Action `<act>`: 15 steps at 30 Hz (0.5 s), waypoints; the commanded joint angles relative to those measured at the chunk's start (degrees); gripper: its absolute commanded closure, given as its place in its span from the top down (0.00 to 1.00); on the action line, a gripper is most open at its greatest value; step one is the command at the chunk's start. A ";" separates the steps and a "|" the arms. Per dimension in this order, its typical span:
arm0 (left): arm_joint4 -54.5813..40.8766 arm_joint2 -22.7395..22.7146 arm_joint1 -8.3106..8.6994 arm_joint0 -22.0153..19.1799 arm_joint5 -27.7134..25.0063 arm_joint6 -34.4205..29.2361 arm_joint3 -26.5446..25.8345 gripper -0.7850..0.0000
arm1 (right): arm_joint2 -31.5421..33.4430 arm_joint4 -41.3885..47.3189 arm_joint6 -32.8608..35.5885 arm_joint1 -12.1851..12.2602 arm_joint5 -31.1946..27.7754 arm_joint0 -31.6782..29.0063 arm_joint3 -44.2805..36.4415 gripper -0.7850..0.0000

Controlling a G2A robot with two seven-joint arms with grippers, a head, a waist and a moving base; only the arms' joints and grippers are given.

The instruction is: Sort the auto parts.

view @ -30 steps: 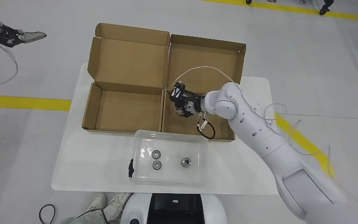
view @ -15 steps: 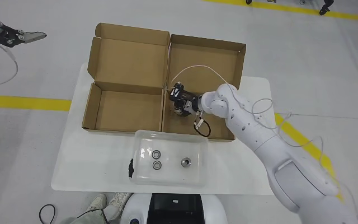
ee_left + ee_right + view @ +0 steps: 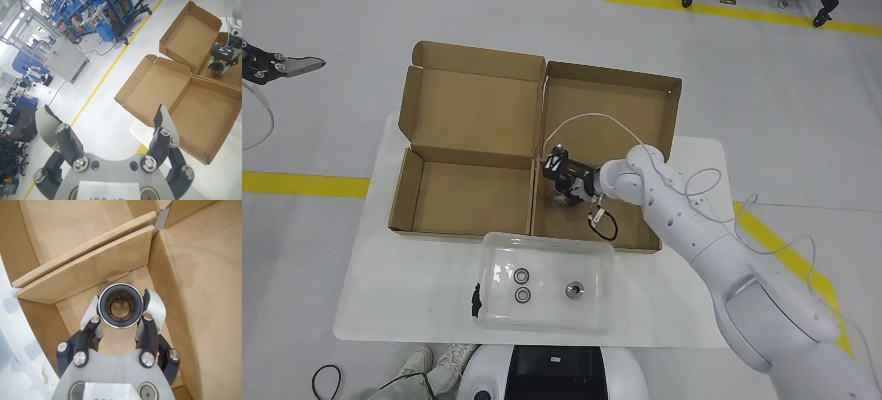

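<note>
With the right gripper (image 3: 122,305) opening around the bearing (image 3: 103,308) at nine o'clock in the right box (image 3: 627,215), risks toppling it if released tilted or too high.

My arm (image 3: 692,225): glossy white shell, rounded joints. A thin white cable (image 3: 592,116) and a black cable (image 3: 606,238) loop outside it. Left gripper (image 3: 103,111) and right gripper (image 3: 121,306) are alike: grey plate, black links, white fingers (image 3: 157,308) with black pads, silver slotted screws (image 3: 147,356).
</note>
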 commanded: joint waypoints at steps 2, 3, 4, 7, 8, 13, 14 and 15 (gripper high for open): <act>0.00 0.00 0.00 0.00 0.00 0.00 0.00 1.00 | 0.35 -0.01 0.43 -0.05 0.16 0.21 -0.66 0.80; 0.00 0.00 0.00 0.00 0.00 0.00 0.00 1.00 | 0.49 -0.22 0.45 0.01 0.03 0.21 -0.91 0.80; 0.00 0.00 0.00 0.00 0.00 0.00 0.00 1.00 | 0.60 -0.62 0.79 0.10 0.12 0.31 -1.26 0.79; 0.00 0.00 0.00 0.00 0.00 0.00 0.00 1.00 | 1.33 -1.42 1.14 0.50 0.37 0.30 -3.59 0.80; 0.00 0.00 0.00 0.00 0.00 0.00 0.00 1.00 | 1.69 -1.79 1.19 0.75 0.37 0.17 -4.59 0.80; 0.00 0.00 0.00 0.00 0.00 0.00 0.00 1.00 | 3.68 -3.71 5.52 2.35 1.84 -1.34 -11.63 0.66; 0.00 0.00 0.00 0.00 0.00 0.00 0.00 1.00 | 4.22 -3.68 6.72 2.75 1.85 -1.90 -13.58 0.62; 0.00 0.00 0.00 0.00 0.00 0.00 0.00 1.00 | 4.83 -3.76 8.10 3.18 1.94 -2.46 -15.59 0.62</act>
